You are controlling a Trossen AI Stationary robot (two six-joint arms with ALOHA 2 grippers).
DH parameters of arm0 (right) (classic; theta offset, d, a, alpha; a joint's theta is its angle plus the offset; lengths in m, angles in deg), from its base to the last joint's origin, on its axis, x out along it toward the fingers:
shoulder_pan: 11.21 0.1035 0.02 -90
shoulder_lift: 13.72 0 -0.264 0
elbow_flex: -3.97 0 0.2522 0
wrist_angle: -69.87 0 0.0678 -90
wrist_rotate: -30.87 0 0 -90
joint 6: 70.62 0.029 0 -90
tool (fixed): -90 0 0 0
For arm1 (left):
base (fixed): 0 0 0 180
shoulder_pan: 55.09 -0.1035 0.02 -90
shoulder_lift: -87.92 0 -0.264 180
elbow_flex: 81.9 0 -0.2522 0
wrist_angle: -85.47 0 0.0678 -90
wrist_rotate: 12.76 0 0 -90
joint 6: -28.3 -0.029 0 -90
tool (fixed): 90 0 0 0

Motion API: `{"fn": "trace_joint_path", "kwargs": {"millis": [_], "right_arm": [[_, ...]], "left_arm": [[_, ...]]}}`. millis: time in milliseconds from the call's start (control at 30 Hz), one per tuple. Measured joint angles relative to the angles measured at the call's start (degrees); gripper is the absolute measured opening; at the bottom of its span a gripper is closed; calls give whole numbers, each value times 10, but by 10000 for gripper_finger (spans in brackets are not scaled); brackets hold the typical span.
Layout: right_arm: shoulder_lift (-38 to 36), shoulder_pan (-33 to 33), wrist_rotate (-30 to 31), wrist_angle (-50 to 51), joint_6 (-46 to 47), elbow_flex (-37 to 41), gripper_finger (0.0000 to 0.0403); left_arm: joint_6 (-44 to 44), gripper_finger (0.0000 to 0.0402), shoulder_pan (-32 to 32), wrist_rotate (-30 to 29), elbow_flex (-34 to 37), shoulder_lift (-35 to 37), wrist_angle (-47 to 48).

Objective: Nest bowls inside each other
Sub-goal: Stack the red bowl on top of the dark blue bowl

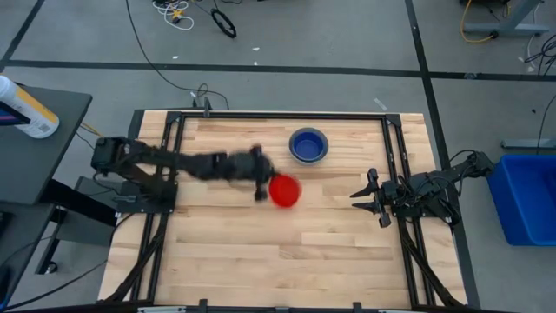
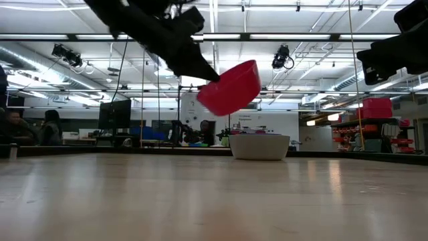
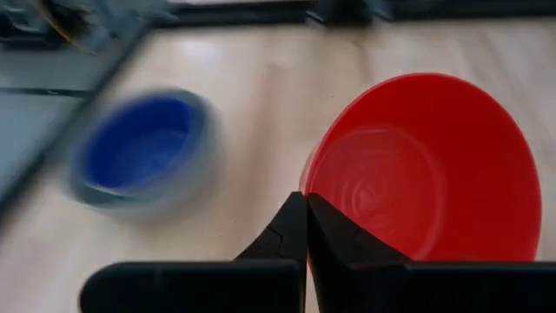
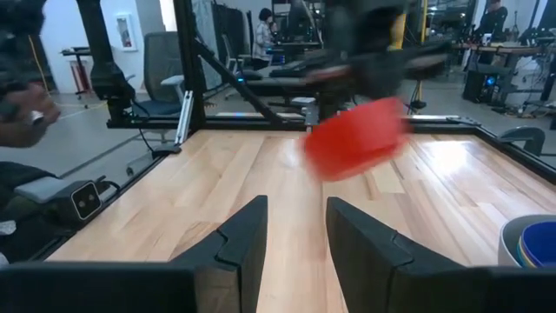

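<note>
My left gripper (image 1: 261, 193) is shut on a red bowl (image 1: 284, 190) and holds it above the middle of the table. In the low view the red bowl (image 2: 231, 88) hangs well above the wood. A grey bowl (image 1: 308, 145) with a dark blue one nested in it rests by its base on the table toward the far edge, beyond the red bowl. The same grey bowl (image 3: 143, 152) shows in the left wrist view. At the table's right edge my right gripper (image 1: 365, 202) waits open, its fingers pointing toward the middle with nothing between them. My left gripper pinches the red bowl's rim (image 3: 311, 174) on the side toward the table's left, one finger inside the bowl and one outside. The fingers slant down from the table's left. The bowl is lifted clear and tilted, its opening mostly upward.
Black frame rails (image 1: 261, 116) run along the far, left and right sides of the wooden table. A blue bin (image 1: 530, 196) stands on the floor beyond the right edge. Bare wood lies between the arms and toward the near edge. People sit in the room behind the table.
</note>
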Motion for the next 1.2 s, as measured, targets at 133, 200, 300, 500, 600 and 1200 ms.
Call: {"fn": "trace_joint_path", "kwargs": {"millis": [133, 200, 300, 500, 600, 1200], "right_arm": [[0, 0, 0, 0, 0, 0, 131], [1, 0, -1, 0, 0, 0, 130], [6, 0, -1, -1, 0, 0, 129], [15, 0, -2, 0, 0, 0, 132], [20, 0, -2, 0, 0, 0, 133], [32, 0, -29, 2, 12, 0, 133]], "left_arm": [[-42, 1, -117, 90, -44, -8, -5], [-51, 1, -162, 140, -82, -29, -5], [-62, 1, -213, 202, -150, -72, 51], [-117, 0, -247, 218, -335, -201, 183], [-145, 0, -249, 219, -431, -263, 244], [-176, 0, -275, 188, -678, -458, 454]]}}
